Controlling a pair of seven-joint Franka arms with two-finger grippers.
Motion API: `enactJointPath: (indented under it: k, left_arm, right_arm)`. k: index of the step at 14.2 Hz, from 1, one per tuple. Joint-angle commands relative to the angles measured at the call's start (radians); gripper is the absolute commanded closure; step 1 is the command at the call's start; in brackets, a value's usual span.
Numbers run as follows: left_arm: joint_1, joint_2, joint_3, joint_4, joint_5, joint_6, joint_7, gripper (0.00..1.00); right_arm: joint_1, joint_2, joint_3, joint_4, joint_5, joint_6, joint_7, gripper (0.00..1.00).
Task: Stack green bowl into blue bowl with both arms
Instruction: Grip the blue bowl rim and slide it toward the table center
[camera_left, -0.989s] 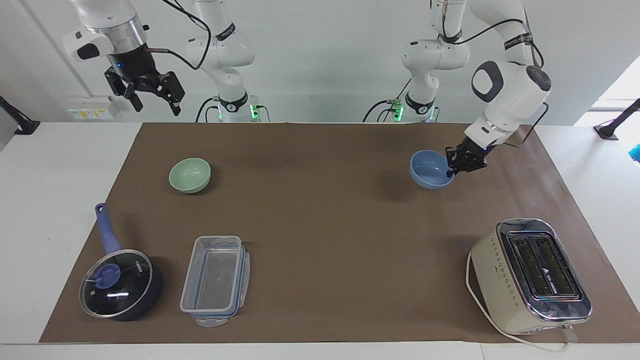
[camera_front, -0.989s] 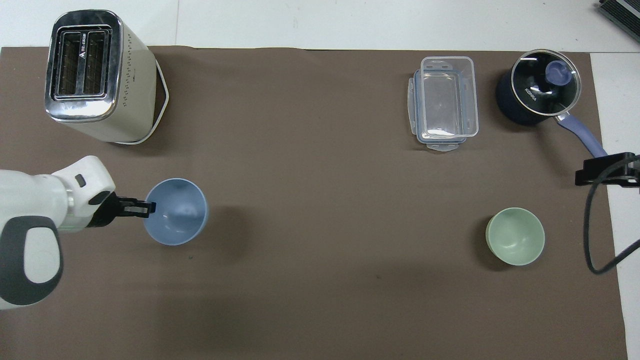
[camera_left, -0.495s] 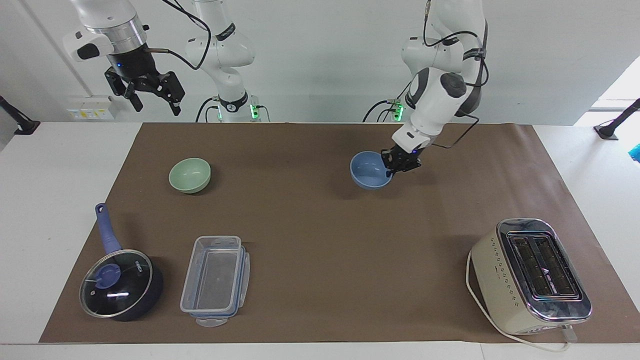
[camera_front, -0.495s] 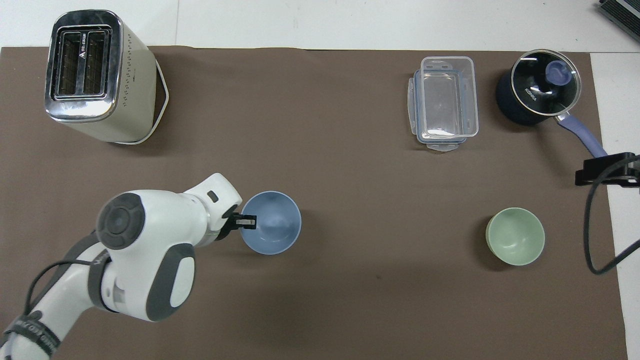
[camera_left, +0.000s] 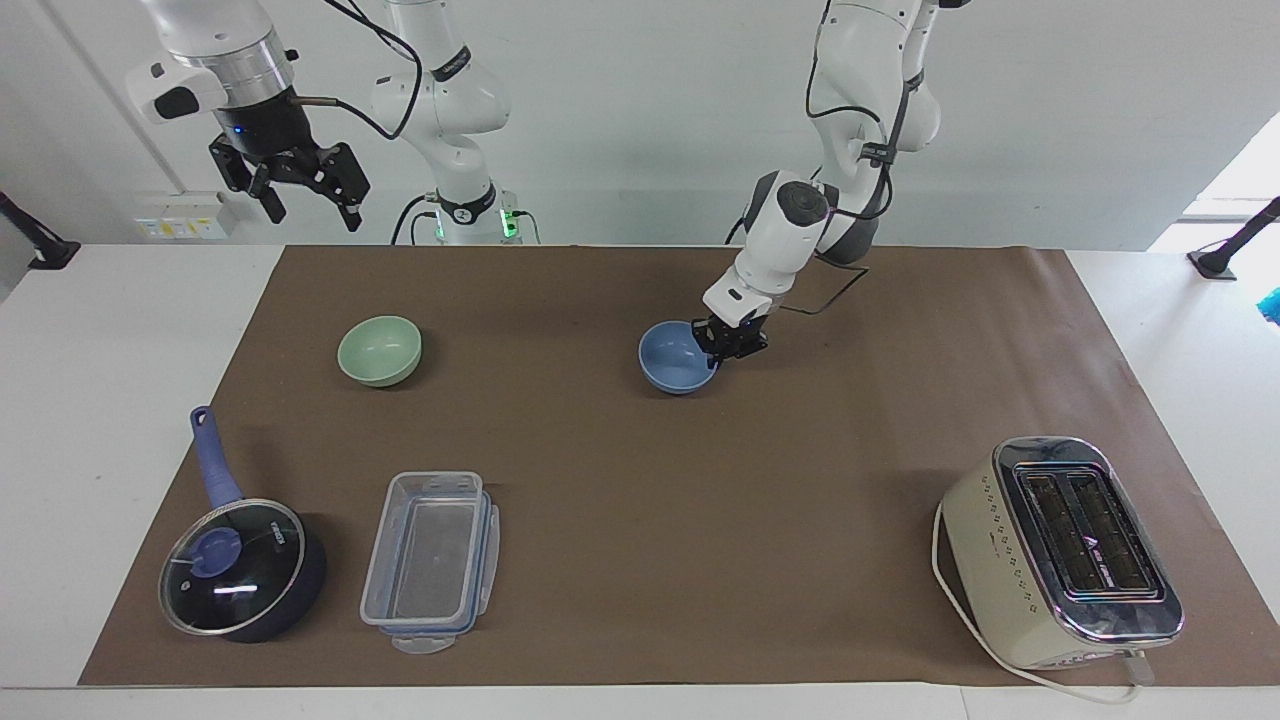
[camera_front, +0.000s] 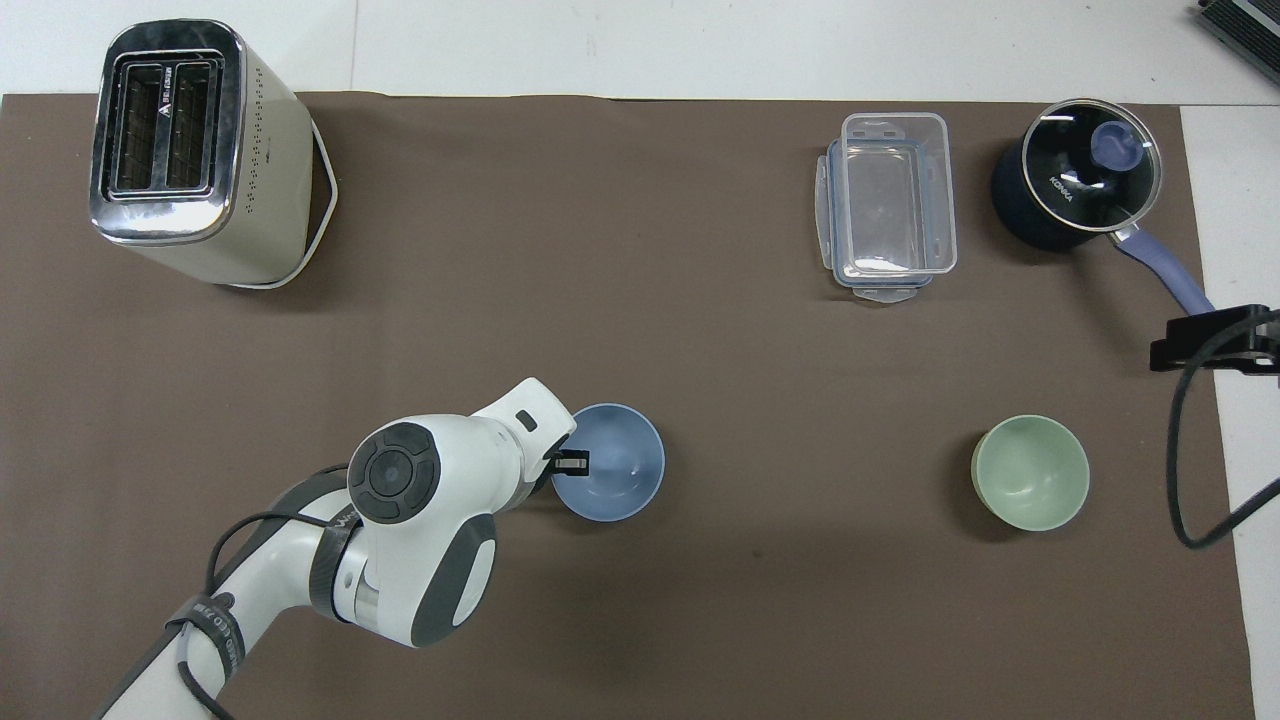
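The blue bowl (camera_left: 678, 358) (camera_front: 610, 462) is near the middle of the brown mat, low over it or just on it. My left gripper (camera_left: 718, 352) (camera_front: 570, 462) is shut on its rim, on the side toward the left arm's end. The green bowl (camera_left: 380, 350) (camera_front: 1031, 472) sits upright and alone on the mat toward the right arm's end. My right gripper (camera_left: 305, 195) (camera_front: 1205, 338) hangs open and high over the table's edge at that end, holding nothing; the right arm waits.
A cream toaster (camera_left: 1060, 550) (camera_front: 190, 150) stands farthest from the robots at the left arm's end. A clear lidded box (camera_left: 432, 560) (camera_front: 888, 205) and a dark blue saucepan with a glass lid (camera_left: 240, 565) (camera_front: 1085, 185) lie farther from the robots than the green bowl.
My left gripper has carried the blue bowl from the left arm's end toward the middle of the mat, closer to the green bowl. The right arm and green bowl have not moved.
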Motion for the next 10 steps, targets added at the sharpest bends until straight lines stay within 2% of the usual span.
enactJointPath:
  k: [1, 2, 3, 5, 8, 10]
  left_arm:
    - [-0.026, -0.009, 0.018, -0.006, 0.005, 0.002, -0.041, 0.38]
    - [-0.021, -0.01, 0.019, 0.0, 0.005, -0.002, -0.034, 0.04]
    - [-0.017, -0.013, 0.019, 0.006, 0.005, -0.027, -0.032, 0.0]
    - [0.0, -0.028, 0.027, 0.067, 0.005, -0.134, -0.026, 0.0]
    - [0.117, -0.062, 0.03, 0.23, 0.019, -0.391, 0.021, 0.0]
    - [0.201, -0.111, 0.03, 0.311, 0.072, -0.509, 0.087, 0.0]
  right_arm:
    - [-0.009, -0.012, 0.003, -0.003, 0.004, -0.011, -0.015, 0.0]
    - [-0.009, -0.012, 0.002, -0.003, 0.004, -0.011, -0.015, 0.0]
    - [-0.009, -0.012, 0.002, -0.003, 0.004, -0.011, -0.015, 0.0]
    - [-0.009, -0.012, 0.003, -0.003, 0.004, -0.011, -0.015, 0.0]
    - [-0.009, -0.012, 0.002, -0.003, 0.004, -0.011, -0.015, 0.0]
    - [-0.009, -0.012, 0.002, -0.003, 0.004, -0.011, -0.015, 0.0]
